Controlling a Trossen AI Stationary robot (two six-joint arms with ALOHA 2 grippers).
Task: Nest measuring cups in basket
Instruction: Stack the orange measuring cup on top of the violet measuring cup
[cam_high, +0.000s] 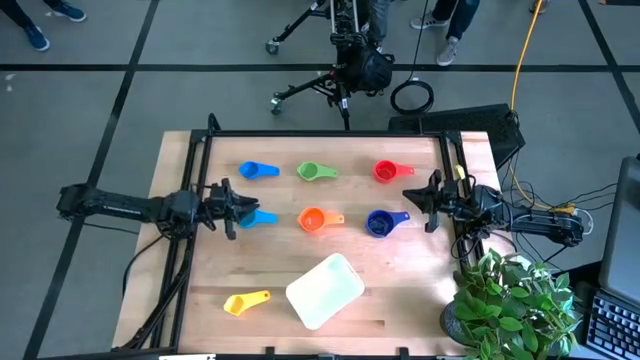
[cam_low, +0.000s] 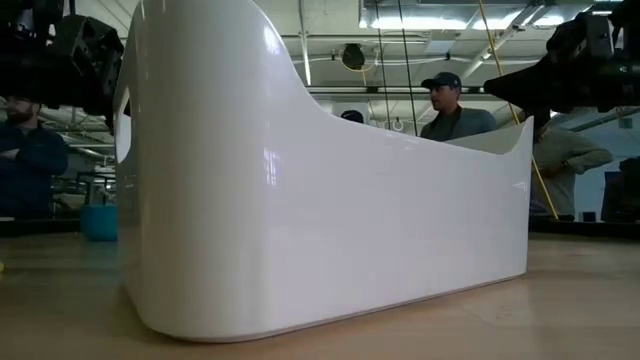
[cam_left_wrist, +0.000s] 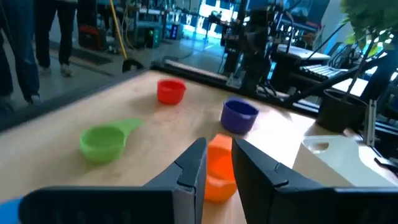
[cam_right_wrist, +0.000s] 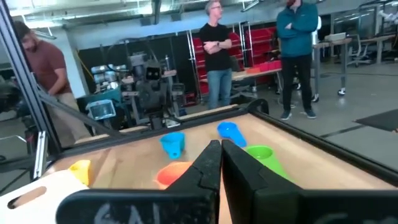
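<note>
We see the basket looking empty, seven cups scattered on the surface; left gripper slightly spread, right gripper pressed together.

Looked like a robotics lab or industrial workshop: high open ceiling with strip lights and hanging cables, grey concrete floor marked with dark lines, wheeled camera stand beside the wooden table, red storage racks, another robot rig farther off, people standing about watching, arms folded.
</note>
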